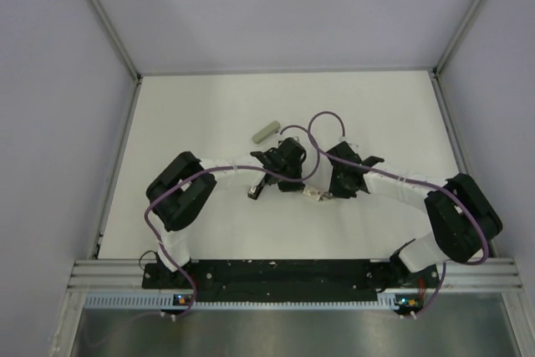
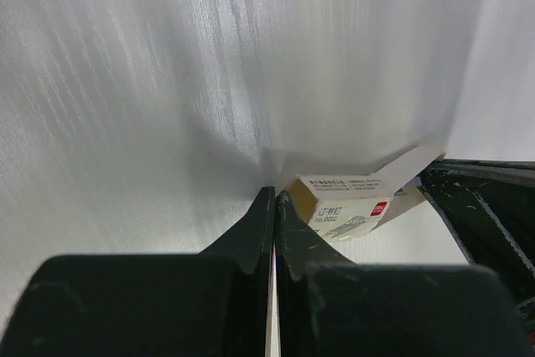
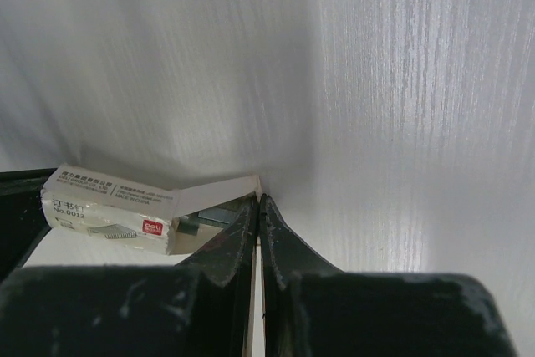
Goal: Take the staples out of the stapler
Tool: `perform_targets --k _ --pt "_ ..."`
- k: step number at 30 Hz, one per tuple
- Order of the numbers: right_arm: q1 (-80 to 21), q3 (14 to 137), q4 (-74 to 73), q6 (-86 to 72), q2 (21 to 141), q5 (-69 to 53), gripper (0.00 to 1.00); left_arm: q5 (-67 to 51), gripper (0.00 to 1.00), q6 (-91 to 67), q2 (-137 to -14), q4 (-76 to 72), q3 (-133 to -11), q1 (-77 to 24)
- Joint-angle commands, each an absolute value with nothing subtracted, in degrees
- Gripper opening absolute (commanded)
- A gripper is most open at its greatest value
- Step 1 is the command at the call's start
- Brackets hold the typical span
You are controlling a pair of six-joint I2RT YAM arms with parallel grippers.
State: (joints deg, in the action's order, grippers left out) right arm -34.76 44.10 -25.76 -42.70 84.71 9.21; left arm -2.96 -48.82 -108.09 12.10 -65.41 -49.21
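Observation:
No slim black stapler shows clearly in any view. A small cream staple box (image 2: 343,205) lies on the white table, its flap (image 2: 410,165) open; it also shows in the right wrist view (image 3: 109,211) and in the top view (image 1: 313,196). My right gripper (image 3: 258,198) is shut, with the tip of the box's flap (image 3: 221,190) pinched between the fingertips. My left gripper (image 2: 275,196) is shut, its tip right beside the box's other end. Both grippers meet at the box in the top view, left gripper (image 1: 303,192) and right gripper (image 1: 323,196).
A pale olive-grey short bar (image 1: 266,132) lies behind the left arm. A small dark piece (image 1: 255,192) sits under the left forearm; I cannot tell what it is. Grey staple strips (image 3: 205,219) show inside the open box. Walls enclose the table on three sides.

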Motion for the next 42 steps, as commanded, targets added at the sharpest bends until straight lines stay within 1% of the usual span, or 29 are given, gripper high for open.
perform_targets --k 1,19,42 --pt "-36.2 43.4 -21.4 -47.6 81.3 6.6 0.0 -5.2 0.0 -50.4 -107.9 9.2 -63.4 -50.2" --pt "-35.4 41.7 -22.6 -49.6 75.7 2.6 0.0 -5.4 0.0 -52.9 -104.8 6.2 -56.7 -51.1" --pt "-34.0 35.9 -22.0 -51.8 71.5 2.7 0.0 -6.9 0.0 -55.9 -101.4 5.5 -52.0 -52.0"
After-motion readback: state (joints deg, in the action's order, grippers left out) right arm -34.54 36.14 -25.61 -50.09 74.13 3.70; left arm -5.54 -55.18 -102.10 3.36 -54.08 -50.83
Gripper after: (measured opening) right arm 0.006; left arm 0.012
